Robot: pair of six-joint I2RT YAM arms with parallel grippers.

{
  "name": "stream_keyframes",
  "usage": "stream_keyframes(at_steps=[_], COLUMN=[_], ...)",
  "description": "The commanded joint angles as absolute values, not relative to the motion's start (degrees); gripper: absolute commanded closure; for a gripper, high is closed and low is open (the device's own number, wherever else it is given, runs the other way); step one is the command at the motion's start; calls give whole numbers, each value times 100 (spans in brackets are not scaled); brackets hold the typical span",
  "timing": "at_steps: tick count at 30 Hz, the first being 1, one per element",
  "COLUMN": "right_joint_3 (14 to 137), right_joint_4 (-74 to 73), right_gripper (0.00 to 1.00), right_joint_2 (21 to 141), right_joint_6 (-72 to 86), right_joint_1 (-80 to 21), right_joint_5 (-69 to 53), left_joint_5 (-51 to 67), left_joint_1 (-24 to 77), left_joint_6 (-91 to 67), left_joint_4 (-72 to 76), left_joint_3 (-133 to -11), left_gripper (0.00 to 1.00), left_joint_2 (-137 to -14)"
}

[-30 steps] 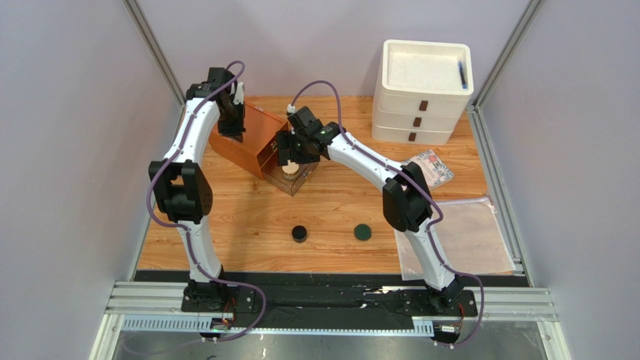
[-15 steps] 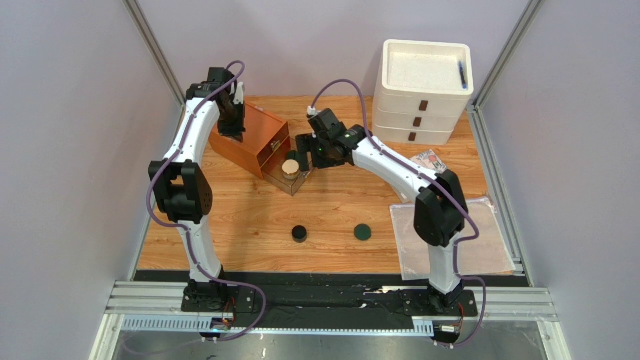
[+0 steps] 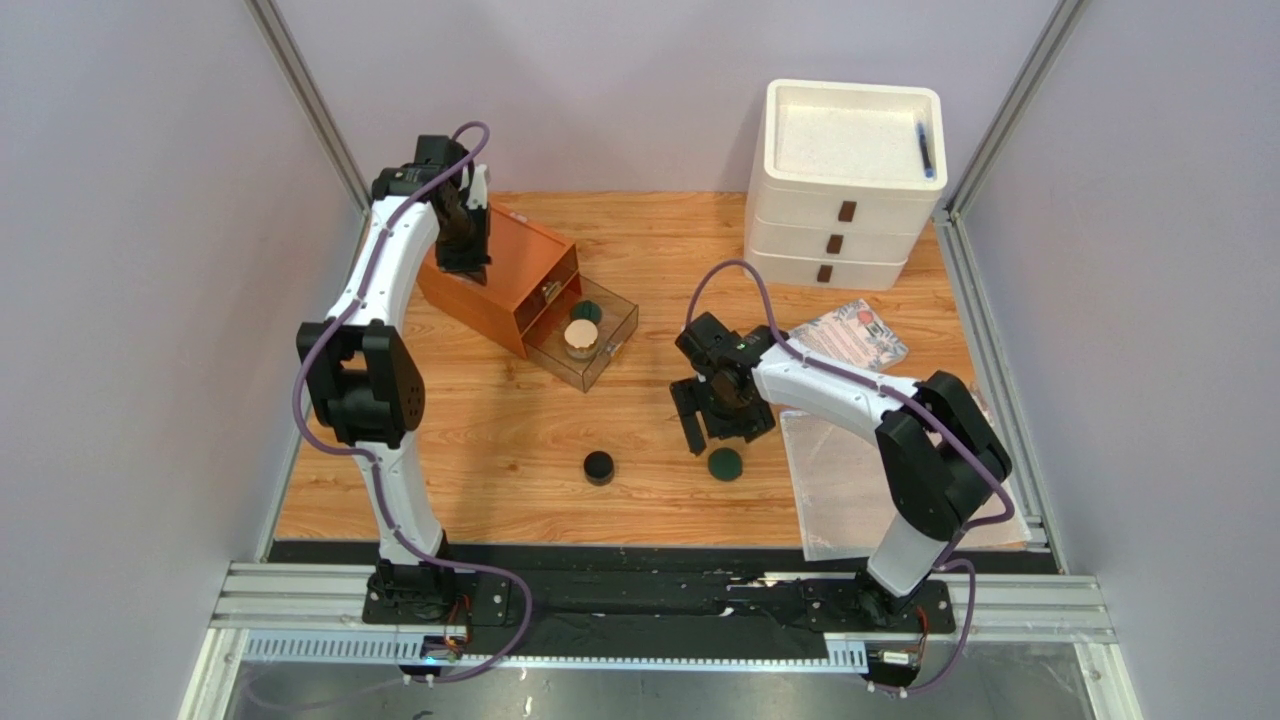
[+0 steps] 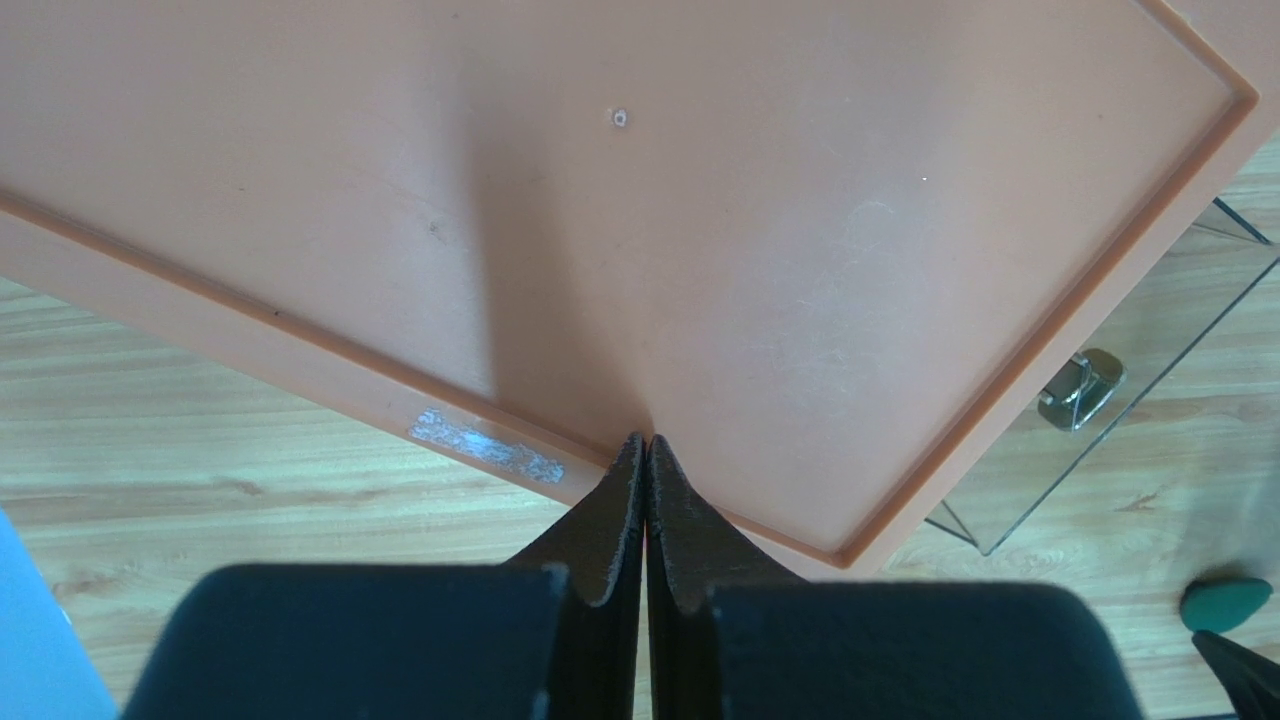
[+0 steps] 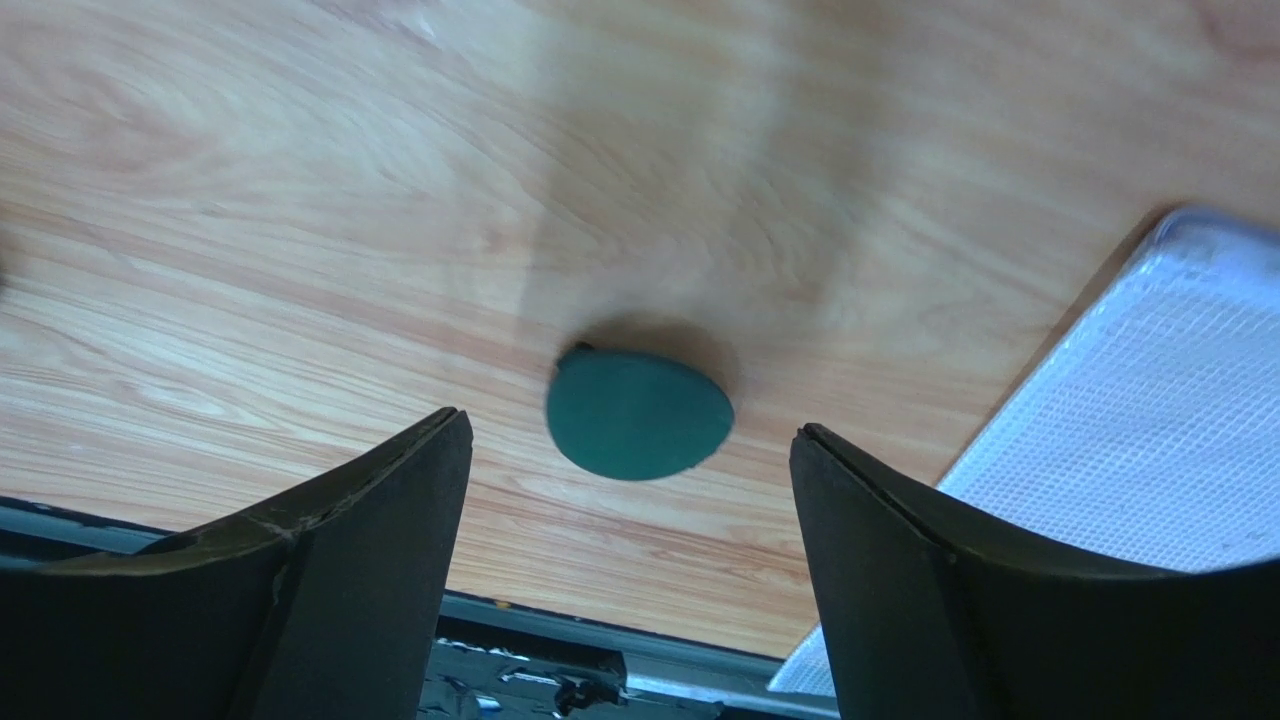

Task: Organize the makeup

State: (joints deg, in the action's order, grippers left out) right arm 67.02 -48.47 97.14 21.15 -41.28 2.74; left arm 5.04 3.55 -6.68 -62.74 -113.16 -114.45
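The right claw (image 5: 627, 435) hangs over the front of the desk (image 3: 496, 435) with its two fingers spread wide and nothing held. In the right wrist view a dark green disc (image 5: 639, 416) lies flat on the wood in the gap between them, touching neither finger. Just to the right of the disc is the edge of a large clear plastic bag (image 5: 1120, 435), and a black round pot (image 3: 600, 467) sits on the desk to the disc's left, well apart from it.

The left claw (image 4: 646, 450) is pressed fully closed with nothing between its fingers, its tips down on the flat top of an orange box (image 4: 751, 225) at the back left of the desk. A clear drawer (image 3: 609, 353) stands pulled out from the box's front. Inside it are a round jar with a pale top (image 3: 580, 332) and, just behind it, a second dark green disc (image 3: 588, 312).

At the back right stands a white set of drawers (image 3: 842, 180), and a printed packet (image 3: 860, 333) lies in front of it.
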Motion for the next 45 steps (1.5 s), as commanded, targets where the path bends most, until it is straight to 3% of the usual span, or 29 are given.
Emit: stream_keyframes(at_steps=[1, 8, 9, 10, 11, 15, 16, 17, 26, 35, 38, 41, 44, 45], right_joint_3=[6329, 5836, 5740, 5713, 5669, 5686, 5774, 5827, 7802, 11098, 12030, 12646, 12920, 12937], right_joint_4=[-4632, -4237, -4097, -4052, -4017, -3946, -3972, -4007, -4307, -4473, -4491, -4334, -4307, -4307], right_gripper=[20, 27, 34, 51, 60, 88, 99, 100, 100, 100, 96, 88, 53, 34], right_joint_2=[9413, 9668, 9711, 9782, 9808, 9940, 9932, 9862, 9949, 11776, 12409, 12857, 13122, 13148], right_joint_6=[2311, 2452, 2470, 2522, 2549, 2610, 2610, 2610, 2364, 2215, 2338, 2478, 2645, 2680], right_joint_1=[-4131, -4140, -4140, -4140, -4131, -4140, -4131, -4140, -4140, -4140, -4157, -4157, -4149, -4166], right_joint_5=[334, 159, 123, 114, 123, 255, 351, 421, 554, -121, -333, -588, -651, -459], left_joint_5=[650, 589, 580, 580, 571, 589, 598, 589, 589, 606, 606, 659, 650, 650], left_joint_1=[334, 334, 334, 334, 334, 334, 334, 334, 334, 334, 334, 334, 334, 334], left_joint_6=[-606, -580, -571, -571, -571, -580, -580, -580, -580, -615, -615, -659, -659, -650], left_joint_4=[-6653, -6636, -6618, -6609, -6592, -6583, -6574, -6574, -6592, -6583, -6583, -6565, -6565, -6565], left_joint_3=[-11092, -10987, -10943, -10916, -10899, -10828, -10819, -10811, -10863, -10872, -10881, -10846, -10863, -10872], left_gripper=[100, 100, 100, 100, 100, 100, 100, 100, 100, 100, 100, 100, 100, 100], left_joint_2=[-11364, -11312, -11285, -11276, -11276, -11250, -11250, -11250, -11232, -11232, -11232, -11241, -11241, -11241])
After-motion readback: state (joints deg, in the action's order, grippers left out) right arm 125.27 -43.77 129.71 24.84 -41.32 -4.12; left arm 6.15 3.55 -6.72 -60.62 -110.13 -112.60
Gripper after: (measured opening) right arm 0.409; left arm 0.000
